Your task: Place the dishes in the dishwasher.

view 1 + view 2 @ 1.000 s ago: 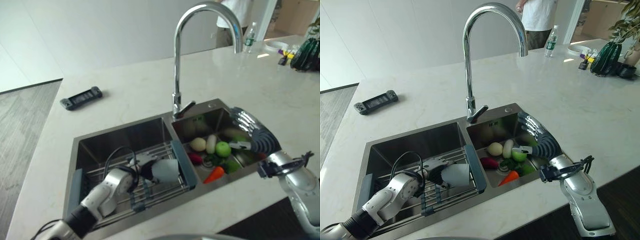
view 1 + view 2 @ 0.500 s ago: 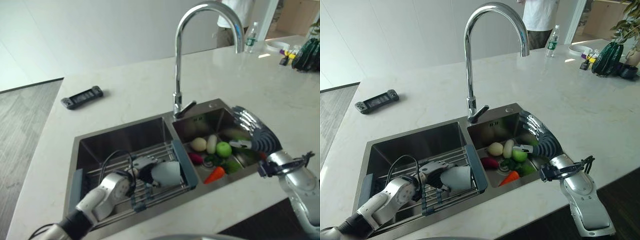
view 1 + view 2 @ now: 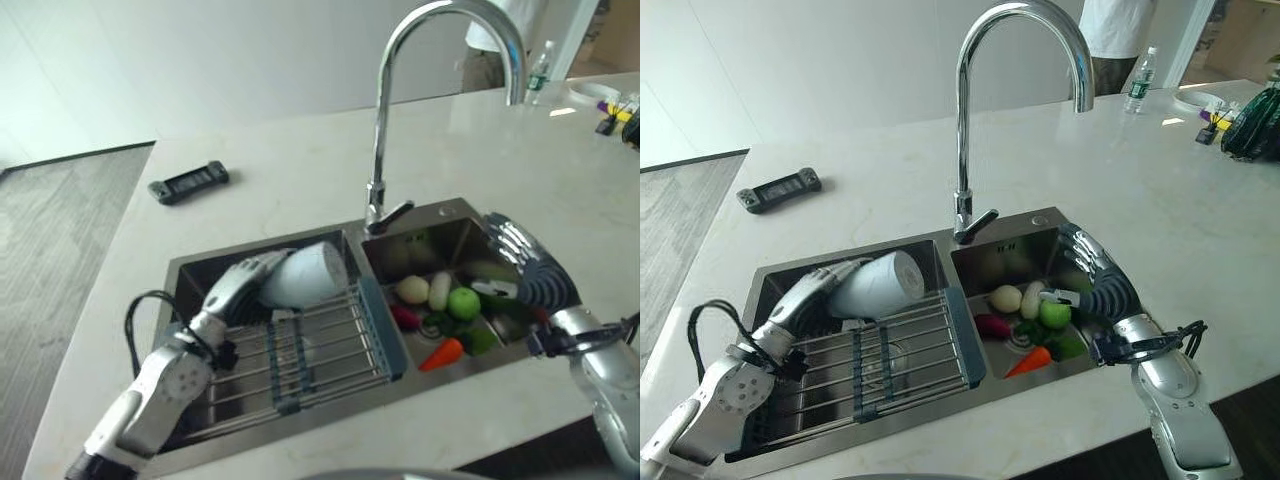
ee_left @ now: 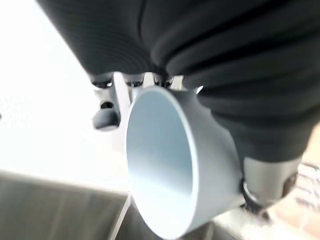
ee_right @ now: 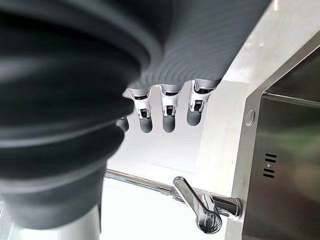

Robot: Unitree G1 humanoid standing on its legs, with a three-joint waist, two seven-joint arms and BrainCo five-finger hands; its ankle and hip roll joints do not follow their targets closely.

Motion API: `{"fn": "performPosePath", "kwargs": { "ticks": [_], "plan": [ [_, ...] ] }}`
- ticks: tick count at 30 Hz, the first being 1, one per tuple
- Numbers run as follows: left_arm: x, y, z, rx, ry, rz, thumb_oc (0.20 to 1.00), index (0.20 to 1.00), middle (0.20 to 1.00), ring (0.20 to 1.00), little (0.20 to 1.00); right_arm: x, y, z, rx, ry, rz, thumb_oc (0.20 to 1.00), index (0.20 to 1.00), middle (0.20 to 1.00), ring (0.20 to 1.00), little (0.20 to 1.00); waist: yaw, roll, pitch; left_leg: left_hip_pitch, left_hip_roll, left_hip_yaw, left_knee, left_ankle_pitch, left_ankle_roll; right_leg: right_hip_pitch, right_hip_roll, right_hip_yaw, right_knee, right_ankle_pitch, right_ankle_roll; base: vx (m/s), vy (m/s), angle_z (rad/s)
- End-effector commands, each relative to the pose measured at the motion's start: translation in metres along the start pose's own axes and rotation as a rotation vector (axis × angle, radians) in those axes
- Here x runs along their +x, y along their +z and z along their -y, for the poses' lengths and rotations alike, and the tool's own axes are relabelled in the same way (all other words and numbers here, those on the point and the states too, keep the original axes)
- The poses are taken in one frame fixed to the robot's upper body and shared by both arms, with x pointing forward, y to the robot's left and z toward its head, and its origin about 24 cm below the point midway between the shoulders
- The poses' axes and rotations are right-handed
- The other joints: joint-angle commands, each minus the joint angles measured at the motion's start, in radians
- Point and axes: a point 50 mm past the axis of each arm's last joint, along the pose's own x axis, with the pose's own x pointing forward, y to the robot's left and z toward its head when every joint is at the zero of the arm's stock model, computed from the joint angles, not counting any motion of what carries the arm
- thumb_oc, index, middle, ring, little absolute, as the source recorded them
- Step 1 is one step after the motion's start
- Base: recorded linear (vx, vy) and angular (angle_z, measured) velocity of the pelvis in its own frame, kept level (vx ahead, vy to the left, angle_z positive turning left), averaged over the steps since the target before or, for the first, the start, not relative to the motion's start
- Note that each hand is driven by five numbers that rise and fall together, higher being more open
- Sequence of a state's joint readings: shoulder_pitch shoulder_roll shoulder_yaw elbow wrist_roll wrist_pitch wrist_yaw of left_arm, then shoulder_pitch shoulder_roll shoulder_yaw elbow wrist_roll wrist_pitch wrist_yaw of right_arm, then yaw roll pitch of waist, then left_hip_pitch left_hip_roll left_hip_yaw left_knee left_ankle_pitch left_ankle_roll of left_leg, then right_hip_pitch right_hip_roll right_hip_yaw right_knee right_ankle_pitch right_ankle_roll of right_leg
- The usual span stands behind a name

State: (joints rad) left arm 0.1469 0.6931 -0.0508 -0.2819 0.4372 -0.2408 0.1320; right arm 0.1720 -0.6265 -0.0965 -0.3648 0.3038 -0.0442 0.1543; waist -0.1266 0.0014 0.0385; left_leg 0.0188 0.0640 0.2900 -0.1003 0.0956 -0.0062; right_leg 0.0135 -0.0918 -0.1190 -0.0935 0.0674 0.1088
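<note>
Left robot hand (image 3: 805, 296) gripping pale cup (image 3: 878, 285), fingers mostly hidden

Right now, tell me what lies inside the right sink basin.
In the right sink basin: a pale potato, a green apple, a carrot and a dark red vegetable. The open right hand hovers over the rim, covering whatever lies beneath it.
</note>
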Motion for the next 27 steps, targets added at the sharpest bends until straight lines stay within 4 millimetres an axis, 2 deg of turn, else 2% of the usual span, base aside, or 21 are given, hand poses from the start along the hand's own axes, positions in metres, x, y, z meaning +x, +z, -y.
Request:
{"fn": "performPosePath", "kwargs": {
  "ticks": [1,2,6,10,12,13,14,15,16,17,18,19,20,21,22,23,25,27],
  "plan": [
    [0.017,0.018,-0.052,-0.101,0.383,0.166,0.200,0.200,0.200,0.200,0.200,0.013,0.034,0.011,-0.053,-0.056,0.194,1.000,1.000,1.000,1.000,1.000,0.012,0.013,0.022,0.112,0.054,-0.037,0.013,-0.133,-0.049,0.083,0.025,-0.023,0.006,-0.074,0.021,0.03,-0.072,0.14],
    [0.014,0.018,-0.065,-0.137,0.491,0.195,0.200,0.200,0.200,0.200,0.200,0.011,0.034,0.011,-0.049,-0.069,0.199,1.000,1.000,1.000,1.000,1.000,0.010,0.009,0.017,0.108,0.054,-0.046,0.013,-0.130,-0.050,0.081,0.030,-0.011,0.006,-0.076,0.018,0.03,-0.082,0.10],
    [0.008,0.026,-0.076,-0.218,0.602,0.259,0.200,0.200,0.200,0.200,0.200,0.007,0.034,0.011,-0.043,-0.095,0.205,1.000,1.000,1.000,1.000,1.000,0.010,0.003,0.008,0.093,0.064,-0.065,0.013,-0.120,-0.060,0.071,0.039,0.000,0.006,-0.078,0.012,0.00,-0.134,0.23],
    [-0.001,0.030,-0.074,-0.271,0.628,0.279,0.200,0.200,0.200,0.200,0.200,0.000,0.036,0.012,-0.063,-0.102,0.206,1.000,1.000,1.000,1.000,1.000,0.009,0.005,0.003,0.061,0.112,-0.043,0.013,-0.066,-0.100,0.053,0.042,-0.030,0.006,-0.069,0.011,-0.07,-0.177,0.38],
    [0.000,0.032,-0.071,-0.290,0.632,0.302,0.200,0.200,0.200,0.200,0.200,0.003,0.038,0.017,-0.078,-0.115,0.219,1.000,1.000,1.000,1.000,1.000,0.015,0.006,0.012,0.057,0.117,-0.070,0.013,-0.067,-0.106,0.051,0.054,-0.025,0.006,-0.074,-0.001,-0.18,-0.065,0.22],
    [0.001,0.033,-0.070,-0.288,0.640,0.303,0.200,0.200,0.200,0.200,0.200,0.005,0.040,0.018,-0.088,-0.115,0.227,1.000,1.000,1.000,1.000,1.000,0.011,0.007,0.016,0.076,0.114,-0.053,0.013,-0.065,-0.106,0.050,0.058,-0.021,0.006,-0.074,-0.004,-0.24,-0.020,0.06],
    [0.003,0.035,-0.070,-0.295,0.666,0.320,0.200,0.200,0.200,0.200,0.200,0.007,0.043,0.023,-0.098,-0.124,0.242,1.000,1.000,1.000,1.000,1.000,0.005,-0.011,0.031,0.078,0.117,0.020,0.096,-0.063,-0.108,0.050,0.048,-0.021,0.006,-0.064,-0.011,-0.35,-0.026,0.02],
    [0.005,0.039,-0.072,-0.319,0.685,0.344,0.200,0.200,0.200,0.200,0.200,0.006,0.046,0.030,-0.110,-0.151,0.258,1.000,1.000,1.000,1.000,1.000,0.000,-0.037,0.051,0.037,0.137,0.050,0.310,-0.067,-0.120,0.052,0.039,-0.022,0.006,-0.053,-0.027,-0.44,0.015,0.05],
    [0.007,0.041,-0.074,-0.336,0.696,0.365,0.200,0.200,0.200,0.200,0.200,0.004,0.047,0.036,-0.122,-0.180,0.269,1.000,1.000,1.000,1.000,1.000,-0.008,-0.052,0.060,0.018,0.146,0.036,0.436,-0.082,-0.122,0.035,0.032,-0.019,0.006,-0.031,-0.037,-0.43,0.109,0.19],
    [0.008,0.042,-0.075,-0.343,0.705,0.374,0.200,0.200,0.200,0.200,0.200,0.003,0.048,0.038,-0.123,-0.192,0.278,1.000,1.000,1.000,1.000,1.000,-0.016,-0.053,0.065,0.022,0.141,0.012,0.481,-0.103,-0.116,0.023,0.031,-0.014,0.006,-0.018,-0.039,-0.43,0.275,0.87],
    [0.009,0.041,-0.074,-0.351,0.709,0.370,0.200,0.200,0.200,0.200,0.200,0.002,0.048,0.040,-0.134,-0.193,0.283,1.000,1.000,1.000,1.000,1.000,-0.032,-0.038,0.066,0.056,0.117,-0.026,0.454,-0.142,-0.105,0.001,0.030,-0.012,0.006,0.001,-0.032,-0.33,0.270,0.78],
    [0.009,0.040,-0.073,-0.353,0.709,0.366,0.200,0.200,0.200,0.200,0.200,0.002,0.049,0.041,-0.138,-0.191,0.285,1.000,1.000,1.000,1.000,1.000,-0.037,-0.039,0.065,0.064,0.105,-0.032,0.438,-0.141,-0.101,-0.008,0.025,-0.012,0.006,0.011,-0.030,-0.32,0.345,0.64],
    [0.009,0.038,-0.072,-0.361,0.707,0.361,0.200,0.200,0.200,0.200,0.200,0.002,0.049,0.041,-0.148,-0.187,0.285,1.000,1.000,1.000,1.000,1.000,-0.046,-0.024,0.061,0.107,0.082,-0.048,0.344,-0.180,-0.092,-0.027,0.023,-0.016,0.006,0.028,-0.016,-0.27,0.317,0.20],
    [0.007,0.036,-0.071,-0.362,0.701,0.356,0.200,0.200,0.200,0.200,0.200,0.001,0.049,0.040,-0.145,-0.188,0.287,1.000,1.000,1.000,1.000,1.000,-0.061,-0.010,0.052,0.163,0.067,-0.033,0.254,-0.203,-0.084,-0.058,0.013,-0.018,0.006,0.050,0.001,-0.36,0.479,0.33],
    [0.006,0.034,-0.070,-0.367,0.681,0.346,0.200,0.200,0.200,0.200,0.200,0.000,0.048,0.040,-0.143,-0.200,0.282,1.000,1.000,1.000,1.000,1.000,-0.067,0.006,0.046,0.235,0.033,-0.018,0.116,-0.235,-0.071,-0.091,-0.007,-0.029,0.006,0.083,0.035,-0.32,0.421,0.52],
    [0.006,0.034,-0.070,-0.372,0.672,0.346,0.200,0.200,0.200,0.200,0.200,0.001,0.048,0.040,-0.144,-0.204,0.280,1.000,1.000,1.000,1.000,1.000,-0.067,0.011,0.047,0.256,0.014,-0.023,0.063,-0.235,-0.065,-0.107,-0.018,-0.033,0.006,0.100,0.052,-0.33,0.413,0.55],
    [0.006,0.035,-0.068,-0.381,0.644,0.349,0.200,0.200,0.200,0.200,0.200,-0.001,0.046,0.039,-0.153,-0.221,0.272,1.000,1.000,1.000,1.000,1.000,-0.068,0.012,0.058,0.267,-0.022,-0.043,0.013,-0.244,-0.045,-0.147,-0.042,-0.031,0.006,0.137,0.076,-0.31,0.315,0.64],
    [0.006,0.037,-0.067,-0.385,0.626,0.345,0.200,0.200,0.200,0.200,0.200,-0.003,0.045,0.038,-0.152,-0.225,0.269,1.000,1.000,1.000,1.000,1.000,-0.060,0.005,0.069,0.252,-0.046,-0.068,0.013,-0.259,-0.030,-0.169,-0.072,-0.045,0.006,0.164,0.081,-0.35,0.290,0.47]
  ]
}}
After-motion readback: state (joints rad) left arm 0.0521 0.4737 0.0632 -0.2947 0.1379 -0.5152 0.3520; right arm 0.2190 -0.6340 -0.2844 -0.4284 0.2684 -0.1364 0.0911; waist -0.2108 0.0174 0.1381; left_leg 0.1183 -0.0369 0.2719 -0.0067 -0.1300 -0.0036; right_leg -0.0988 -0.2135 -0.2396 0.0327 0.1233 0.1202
